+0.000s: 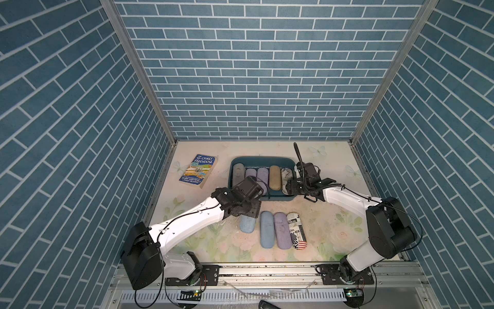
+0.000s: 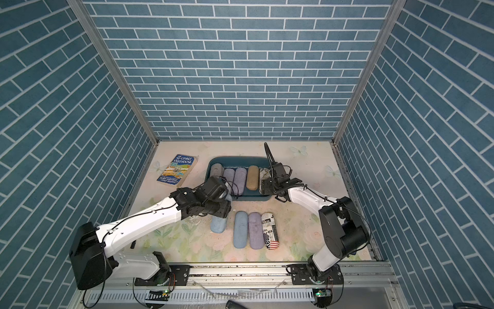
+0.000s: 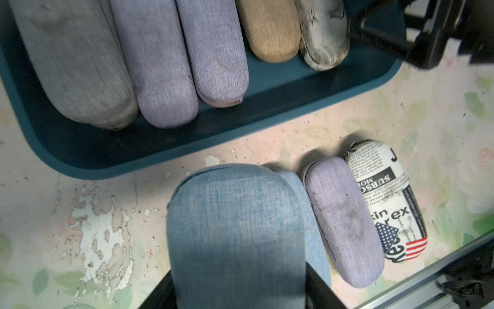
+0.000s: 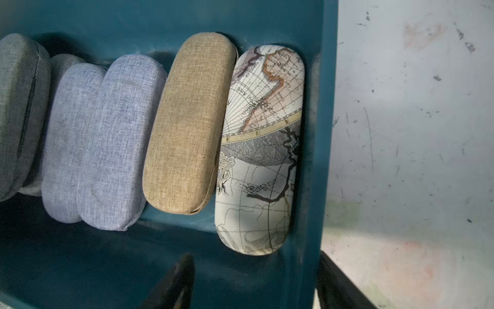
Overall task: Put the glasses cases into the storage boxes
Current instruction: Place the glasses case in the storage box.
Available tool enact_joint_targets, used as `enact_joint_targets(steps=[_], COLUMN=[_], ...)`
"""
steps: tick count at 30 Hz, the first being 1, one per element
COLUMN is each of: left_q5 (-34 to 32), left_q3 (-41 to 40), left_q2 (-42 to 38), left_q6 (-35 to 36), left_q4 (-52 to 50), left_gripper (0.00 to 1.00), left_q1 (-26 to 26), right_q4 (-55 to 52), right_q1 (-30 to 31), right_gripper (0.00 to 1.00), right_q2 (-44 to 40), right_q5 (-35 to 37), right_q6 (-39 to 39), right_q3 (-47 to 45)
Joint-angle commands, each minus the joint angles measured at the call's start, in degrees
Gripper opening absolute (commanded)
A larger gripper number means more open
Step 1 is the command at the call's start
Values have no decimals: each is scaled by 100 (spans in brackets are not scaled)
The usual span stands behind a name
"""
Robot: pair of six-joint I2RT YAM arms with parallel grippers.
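**Both top views.** A dark teal plastic tub (image 1: 258,157) with rounded corners holds six oblong, round-ended cases abreast: two grey cases (one partly under the other), two lilac cases (image 1: 250,174) (image 1: 263,176), a tan case (image 1: 274,177) and a map-print case (image 1: 285,172). Their long axes point toward the back wall. In front of the tub four more run parallel: a leftmost light-blue case (image 1: 247,226), a second light-blue case (image 1: 267,232), a loose lilac case (image 1: 282,234) and a newspaper-print case (image 1: 297,232).

**Left wrist view.** The left gripper (image 3: 240,283) clamps the leftmost light-blue case, which is coarse-woven, with one end toward the tub.

**Right wrist view.** The right gripper (image 4: 255,267) is open, jaws astride the tub's end wall.
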Motion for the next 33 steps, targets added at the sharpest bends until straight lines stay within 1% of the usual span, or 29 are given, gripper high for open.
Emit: enact_joint_targets(steps=[1,8,13,18,25,29,33], left_q5=[128,347,369,213,61,-423,-668], left_q3=[338,1039,1565,2231,2934,3180,3350], left_q2=[-8,526,1124,1937,3053,3461,3754], left_q6=[257,493,603,831,878,995,1123], left_q4=[-34,379,542,606,630,531,435], left_gripper=[64,64,64,64,64,64,65], left_q1=[357,1078,1405,1463,1590,1594,1610], right_q4=[-10,-7,4,11,-20,-42,-51], right_q1=[4,4,4,-1,-5,-5,-5], right_gripper=[71,71,71,71,71,71,71], right_q2=[41,69,81,125,106,127,185], right_q5=[-32,-58,-37,-43,-18,-3,-17], right_q6=[97,86,82,77,68,68,69], right_q3=[85,103,91,106,108,109,123])
